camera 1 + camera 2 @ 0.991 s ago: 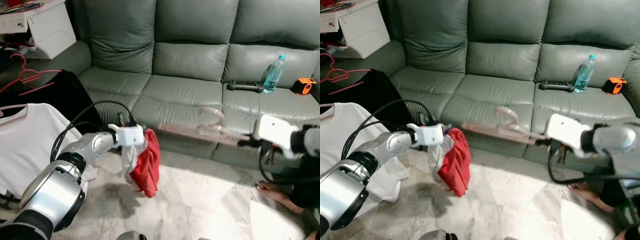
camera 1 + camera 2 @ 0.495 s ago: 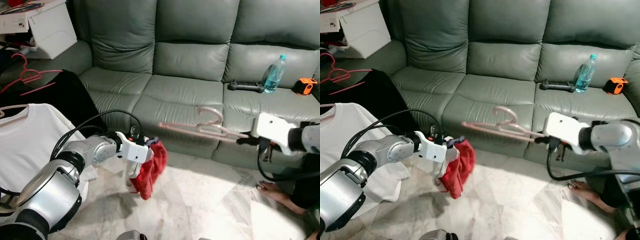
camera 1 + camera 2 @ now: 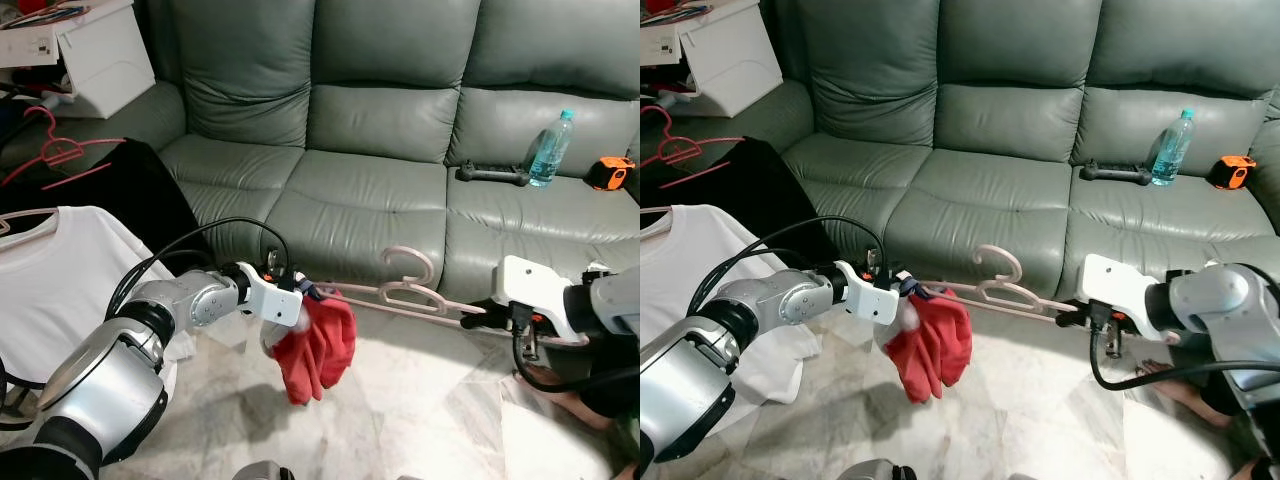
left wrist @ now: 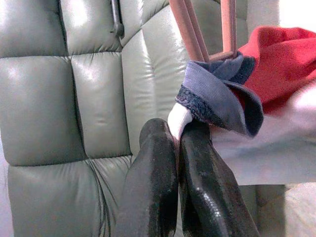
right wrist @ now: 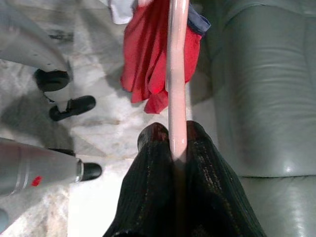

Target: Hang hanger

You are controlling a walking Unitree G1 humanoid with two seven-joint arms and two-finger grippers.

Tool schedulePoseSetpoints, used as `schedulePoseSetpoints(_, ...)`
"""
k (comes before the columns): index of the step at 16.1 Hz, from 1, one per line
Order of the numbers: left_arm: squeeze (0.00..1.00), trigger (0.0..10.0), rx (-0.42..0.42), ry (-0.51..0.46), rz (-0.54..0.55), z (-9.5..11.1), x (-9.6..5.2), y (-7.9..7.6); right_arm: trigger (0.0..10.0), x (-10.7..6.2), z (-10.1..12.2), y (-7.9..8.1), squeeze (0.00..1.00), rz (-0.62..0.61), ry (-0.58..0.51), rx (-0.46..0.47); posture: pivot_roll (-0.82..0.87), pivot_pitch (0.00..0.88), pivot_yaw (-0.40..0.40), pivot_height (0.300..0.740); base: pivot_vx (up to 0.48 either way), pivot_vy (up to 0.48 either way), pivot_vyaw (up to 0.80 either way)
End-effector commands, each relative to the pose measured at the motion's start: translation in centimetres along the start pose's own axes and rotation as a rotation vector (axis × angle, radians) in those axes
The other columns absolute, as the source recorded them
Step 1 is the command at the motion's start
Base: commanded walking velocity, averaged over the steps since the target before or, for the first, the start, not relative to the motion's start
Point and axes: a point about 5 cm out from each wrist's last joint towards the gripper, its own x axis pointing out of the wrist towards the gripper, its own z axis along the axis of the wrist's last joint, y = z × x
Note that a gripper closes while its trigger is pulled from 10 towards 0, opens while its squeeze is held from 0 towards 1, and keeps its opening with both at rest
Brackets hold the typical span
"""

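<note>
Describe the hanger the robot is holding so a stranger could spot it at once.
In front of the grey-green sofa, above the marble floor, the pale pink hanger stretches level between the right gripper and the red garment in the left gripper. Unlike the red hanger at far left, it's pink and held aloft.

Grey-green leather sofa (image 3: 400,150) over pale marble floor (image 3: 400,420).
Right sofa seat: water bottle (image 3: 548,148) upright against the backrest, black bar-shaped tool (image 3: 490,174) lying just left of the bottle, orange-black device (image 3: 607,172) just right of it (type unclear). Far from the bottle, by the sofa's left arm: white box (image 3: 100,55). On the floor below the bottle's seat: a person's bare foot (image 3: 548,385).
</note>
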Motion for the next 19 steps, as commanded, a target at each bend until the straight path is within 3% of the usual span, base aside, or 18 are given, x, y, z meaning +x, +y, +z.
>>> schedulePoseSetpoints(1,0.00,10.0,0.024,0.022,0.012,-0.6,-0.3,0.7,10.0,-0.7,0.8,0.2,0.00,0.021,-0.008,-0.026,-0.12,0.017,0.098,0.740,0.000,0.000,0.00)
schedulePoseSetpoints(13,0.00,10.0,0.016,0.049,0.013,-0.9,-0.4,0.8,10.0,-1.0,0.9,1.2,0.00,0.054,0.007,0.011,-0.12,0.014,0.100,0.740,0.000,0.000,0.00)
schedulePoseSetpoints(19,0.00,10.0,0.012,0.060,0.001,-1.1,-0.6,0.4,10.0,-1.8,1.1,0.0,0.00,-0.043,0.014,-0.018,-0.12,0.014,0.100,0.740,0.000,0.000,0.00)
